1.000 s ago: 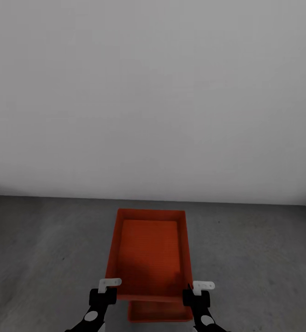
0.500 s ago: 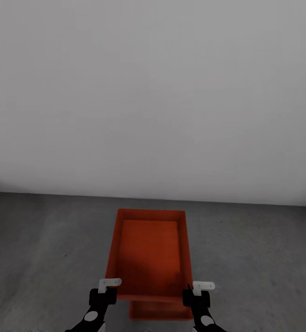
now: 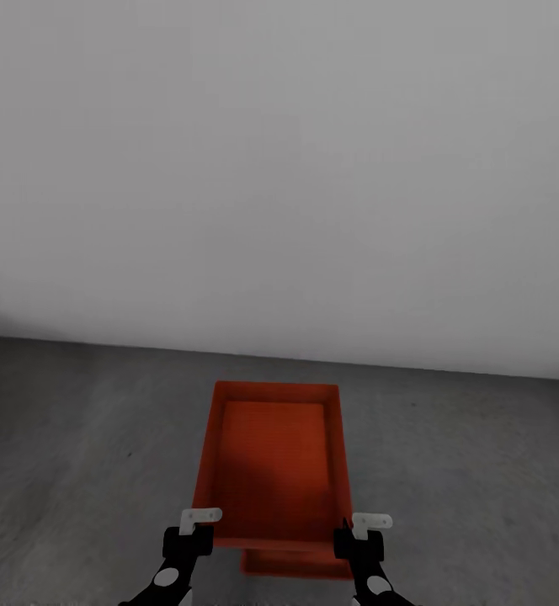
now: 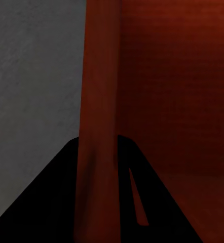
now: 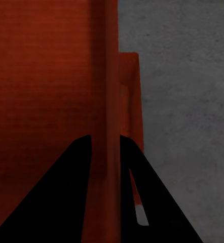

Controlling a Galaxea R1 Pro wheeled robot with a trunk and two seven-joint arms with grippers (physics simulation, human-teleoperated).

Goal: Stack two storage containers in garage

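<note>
A: Delta vs a second ago: whole head view has shifted, so the camera moved. The wall/floor seam sits higher in frame, more floor [image 3: 77,454] visible. The held storage container [image 3: 273,459] and both grippers sit at the same place in frame. The edge of the lower container [image 3: 296,566] peeking out under it looks narrower on the left side.

B: Grip state?

A: Left gripper [image 3: 197,523] is clamped on the held container's left wall near its near corner. Left wrist view shows that wall [image 4: 99,101] running straight between the two dark fingers [image 4: 51,202], one inside, one outside. Right gripper [image 3: 365,530] same thing on the right wall, which sits between its fingers [image 5: 66,197] in the right wrist view.

B: Where are the bins?

A: Garage: pale grey wall [image 3: 279,168], dark grey mottled concrete. Held container is open side up, level, long axis pointing away from the robot. Second container is under its near end; a strip of its rim also shows beside the right wall in the right wrist view [image 5: 131,101]. Can't tell whether the two are touching.
</note>
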